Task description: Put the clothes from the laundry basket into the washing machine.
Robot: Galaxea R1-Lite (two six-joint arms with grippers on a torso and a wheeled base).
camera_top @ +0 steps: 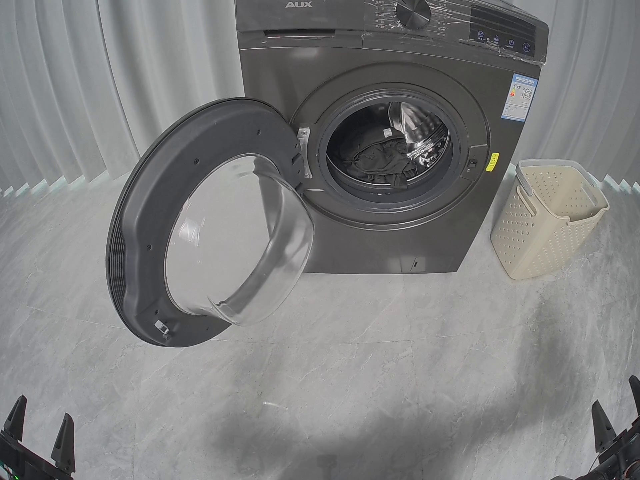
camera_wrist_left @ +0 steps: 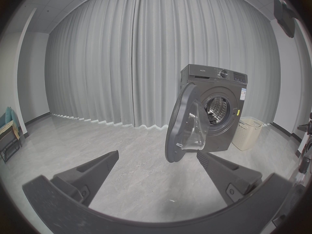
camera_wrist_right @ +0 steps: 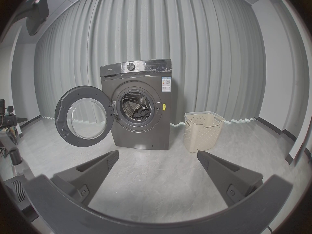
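Presently, item one: dark crumpled clothes [camera_top: 373, 158], lying inside the steel drum, upper centre of the head frame, with a fold drooping over the lower front lip onto the door seal.

Item two: dark grey front-loading washing machine [camera_top: 373, 68], its round glass-bowled door [camera_top: 143, 215] swung wide open towards the left of the frame.

Item three: cream perforated plastic laundry basket [camera_top: 547, 235], upright on the floor just beside the machine, at right of the frame. No cloth is visible in its mouth.

Item four: left tool [camera_top: 40, 428], lower left corner, fingers spread, carrying nothing. The right tool [camera_top: 617, 411], lower right corner, is likewise spread and empty. Both are well apart from the machine.

Item five: pale grey marbled floor [camera_top: 367, 368].

Judgement: loading looks finished, with closing the door probably next. Pushing on the grey rim rather than the glass, after tucking in the fabric that overhangs the seal, would serve best.

Views compared: the head view looks down into the basket. The right wrist view faces the drum squarely and gives the garment's sag. The left wrist view takes the door nearly edge-on, half across the opening.
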